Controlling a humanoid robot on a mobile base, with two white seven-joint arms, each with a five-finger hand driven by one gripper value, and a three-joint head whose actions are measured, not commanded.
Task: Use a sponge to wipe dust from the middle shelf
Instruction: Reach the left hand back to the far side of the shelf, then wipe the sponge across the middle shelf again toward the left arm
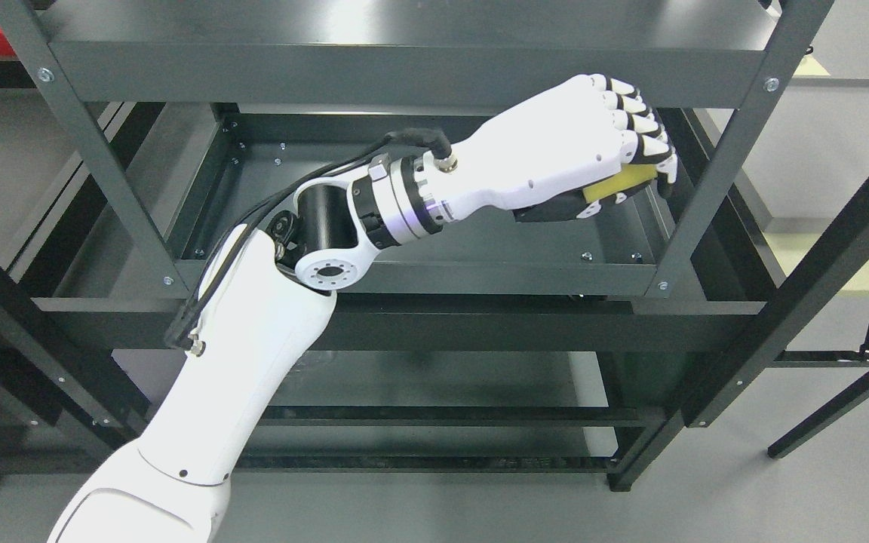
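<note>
Head view: left robot hand reaches toward the shelf unit, fingers curled over a yellow sponge, held in front of the middle shelf's right side. Contact with the shelf can't be confirmed.

Risks: knuckles sit close in front of the upper shelf's front edge — may scrape. Only a little sponge shows; it could slip free against the right post. Right arm unseen.

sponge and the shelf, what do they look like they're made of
The sponge looks like soft yellow foam with a matte face, though the left hand curled around it hides most of it. The shelf looks like sheet metal with a dark grey, faintly glossy painted finish: thin folded edges and silver bolts at the corners.
</note>
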